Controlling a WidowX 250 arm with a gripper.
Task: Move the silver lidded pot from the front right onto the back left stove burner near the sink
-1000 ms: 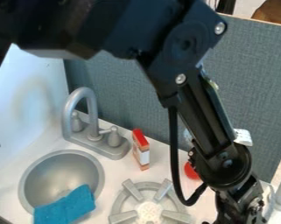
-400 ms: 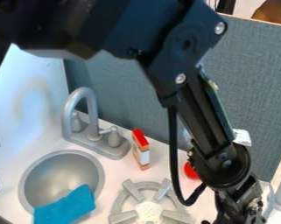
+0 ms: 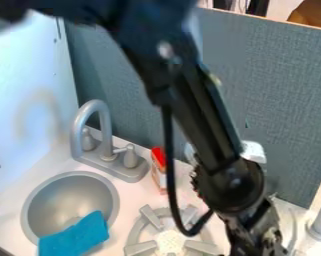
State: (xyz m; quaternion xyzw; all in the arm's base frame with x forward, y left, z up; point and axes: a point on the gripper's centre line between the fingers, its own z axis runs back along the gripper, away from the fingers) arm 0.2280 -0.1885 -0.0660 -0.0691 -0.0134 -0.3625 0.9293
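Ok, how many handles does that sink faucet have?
2: one handle left of the base of the spout, seen through its arch; the other handle right of it, toward the red-topped box.

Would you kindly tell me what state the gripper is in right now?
Gripper: whether it is open, closed or holding anything cannot be told.

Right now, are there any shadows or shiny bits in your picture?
In the camera view, a faint arch-shaped shade shows on the white wall, perhaps the faucet's shadow; also in the camera view, soft pale shine lies along the faucet, and the black arm looks mostly dark, with small glints.
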